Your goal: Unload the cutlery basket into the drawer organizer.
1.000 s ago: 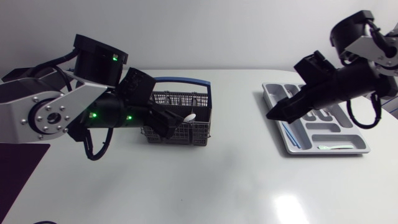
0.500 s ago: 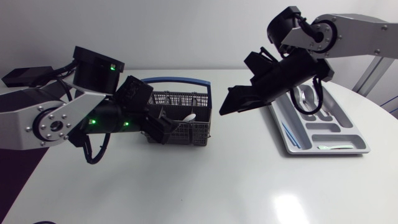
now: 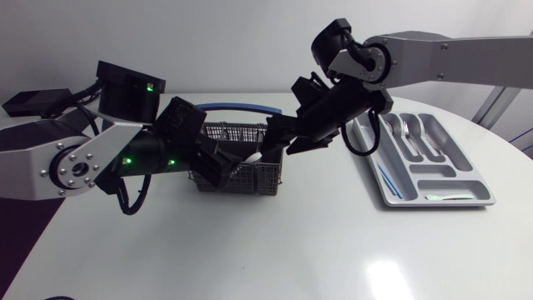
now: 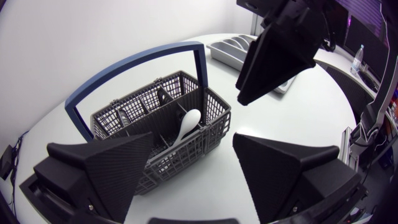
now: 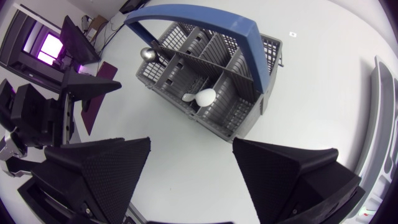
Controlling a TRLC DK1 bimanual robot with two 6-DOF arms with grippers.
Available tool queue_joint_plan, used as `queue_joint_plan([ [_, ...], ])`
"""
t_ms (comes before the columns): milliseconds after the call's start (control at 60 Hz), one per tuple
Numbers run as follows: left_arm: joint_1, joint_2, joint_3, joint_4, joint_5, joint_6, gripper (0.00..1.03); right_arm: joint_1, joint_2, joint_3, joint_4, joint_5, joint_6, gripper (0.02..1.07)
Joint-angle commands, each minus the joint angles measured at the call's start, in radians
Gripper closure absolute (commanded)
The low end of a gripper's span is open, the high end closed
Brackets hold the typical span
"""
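The grey mesh cutlery basket (image 3: 243, 133) with a blue handle (image 3: 241, 107) stands left of the table's middle. A white spoon (image 4: 187, 123) leans in a front compartment, and a metal spoon head (image 5: 148, 54) pokes up at the far side. My left gripper (image 3: 221, 167) stands open against the basket's front left, the basket (image 4: 155, 112) just ahead of its fingers. My right gripper (image 3: 273, 140) hangs open over the basket's right end, with the basket (image 5: 214, 87) below it and nothing held. The grey drawer organizer (image 3: 433, 198) lies at the right with cutlery (image 3: 408, 133) in its slots.
The organizer's near corner (image 4: 231, 45) shows behind my right gripper (image 4: 273, 53). My left arm's fingers (image 5: 87, 87) stand close beside the basket. White tabletop (image 3: 291, 242) stretches in front of the basket and the organizer.
My right arm has swung left from over the organizer to the basket's right end. My left gripper has stayed at the basket, its fingers a touch wider.
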Motion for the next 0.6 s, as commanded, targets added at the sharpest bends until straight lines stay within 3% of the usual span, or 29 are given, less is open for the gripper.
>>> queue_joint_plan([
  [0, 0.015, 0.022, -0.036, 0.014, 0.0, 0.033, 0.14, 0.014, 0.051, 0.041, 0.005, 0.021, 0.053, 0.12],
  [317, 0.035, 0.047, -0.062, 0.07, 0.0, 0.056, 0.13, 0.04, 0.128, 0.085, 0.068, 0.051, 0.145, 0.12],
  [583, 0.055, 0.057, -0.084, 0.119, 0.0, 0.074, 0.13, 0.054, 0.189, 0.116, 0.1, 0.064, 0.216, 0.22],
])
